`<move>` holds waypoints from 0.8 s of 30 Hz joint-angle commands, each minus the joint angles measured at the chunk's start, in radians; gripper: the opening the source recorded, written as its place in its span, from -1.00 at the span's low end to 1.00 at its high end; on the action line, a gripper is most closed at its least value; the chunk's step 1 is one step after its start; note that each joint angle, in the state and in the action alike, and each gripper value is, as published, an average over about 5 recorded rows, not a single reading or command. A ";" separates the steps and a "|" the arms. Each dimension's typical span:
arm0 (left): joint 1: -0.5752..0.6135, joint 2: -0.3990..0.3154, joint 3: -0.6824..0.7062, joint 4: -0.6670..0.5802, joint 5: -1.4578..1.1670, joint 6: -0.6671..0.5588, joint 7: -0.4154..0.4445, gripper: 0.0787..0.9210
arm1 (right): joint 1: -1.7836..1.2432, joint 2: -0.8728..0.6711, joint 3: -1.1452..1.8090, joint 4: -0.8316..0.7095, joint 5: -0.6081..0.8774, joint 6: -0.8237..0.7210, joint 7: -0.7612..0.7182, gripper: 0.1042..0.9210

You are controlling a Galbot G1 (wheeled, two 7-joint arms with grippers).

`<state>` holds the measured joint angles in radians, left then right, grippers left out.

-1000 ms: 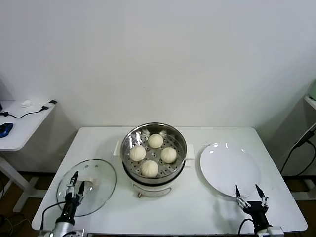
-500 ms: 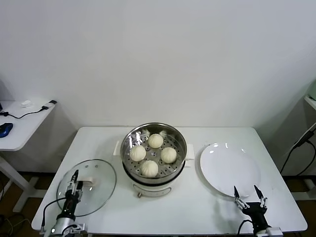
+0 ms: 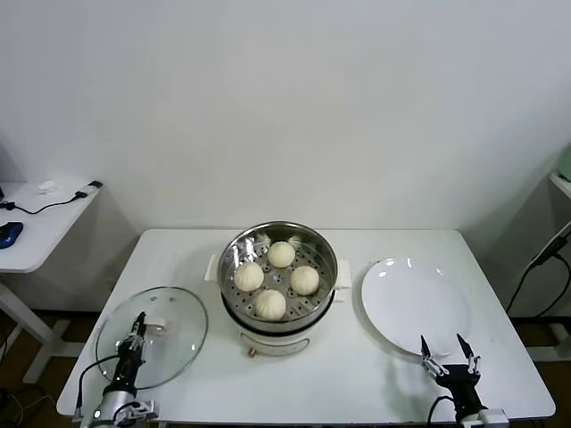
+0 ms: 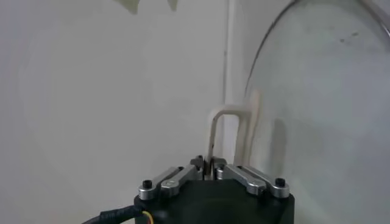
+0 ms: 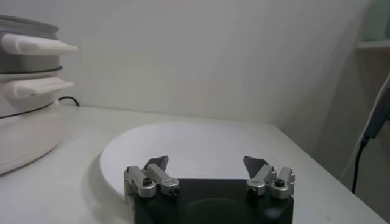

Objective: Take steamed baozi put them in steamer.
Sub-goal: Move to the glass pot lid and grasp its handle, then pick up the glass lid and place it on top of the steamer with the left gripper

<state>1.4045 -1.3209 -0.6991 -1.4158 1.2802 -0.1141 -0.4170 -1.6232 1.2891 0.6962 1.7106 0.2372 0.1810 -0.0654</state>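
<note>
1. Far left, past the worktop's edge, stands a small side table [image 3: 36, 234] with a black cable and a blue thing on it.
2. The left end effector [image 3: 136, 328] sits low at the front left corner of the worktop [image 3: 178, 254], over the near edge of the lid [image 3: 153, 337]. Its fingers are closing with the lid's white handle between them. In the left wrist view the closing end effector [image 4: 209, 163] points at the lid's white handle [image 4: 230, 137].
3. The glass lid lies flat on the worktop, just left of the steamer and apart from it.
4. The steamer [image 3: 278, 267] stands in the middle of the worktop, nearer the back edge. Its shiny rim is open at the top.
5. All four baozi [image 3: 281, 254] [image 3: 249, 276] [image 3: 305, 279] [image 3: 269, 304] sit inside the steamer on the tray with holes. They are close together.
6. A thin strip of bare worktop lies between the steamer and the plate [image 3: 416, 305].
7. The white plate lies flat on the right side, with nothing on it. The steamer's side [image 5: 27, 97] shows off to one side in the right wrist view.
8. The right end effector [image 3: 446, 349] waits low at the plate's near edge, by the front right of the worktop. Its fingers are spread wide and hold nothing. The right wrist view shows it [image 5: 207, 165] just in front of the plate [image 5: 201, 149].
9. The worktop is white and smooth. A plain white wall [image 3: 285, 107] stands behind it.
</note>
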 commanded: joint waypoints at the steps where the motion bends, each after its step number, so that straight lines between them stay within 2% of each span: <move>1: 0.040 0.004 -0.006 -0.129 -0.096 0.019 0.037 -0.82 | 0.000 0.001 0.002 0.003 0.000 0.000 -0.001 0.76; 5: 0.078 0.033 -0.033 -0.237 -0.159 0.029 0.065 -0.86 | 0.000 0.000 0.004 0.011 -0.001 -0.003 -0.001 0.76; 10: 0.134 0.140 -0.070 -0.396 -0.345 0.104 0.174 -0.86 | 0.001 -0.005 0.004 0.019 -0.001 -0.011 0.002 0.76; 17: 0.150 0.274 -0.117 -0.685 -0.582 0.355 0.395 -0.86 | 0.007 -0.007 -0.006 0.024 -0.020 -0.018 0.006 0.76; 21: 0.105 0.331 -0.072 -0.785 -0.558 0.467 0.456 -0.86 | 0.008 -0.009 -0.014 0.034 -0.031 -0.027 0.007 0.76; 24: 0.066 0.350 0.011 -0.809 -0.481 0.518 0.479 -0.86 | 0.011 -0.007 -0.019 0.041 -0.041 -0.033 0.008 0.76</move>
<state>1.5141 -1.1185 -0.7768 -1.9164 0.8828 0.1272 -0.1396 -1.6158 1.2807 0.6827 1.7418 0.2141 0.1552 -0.0596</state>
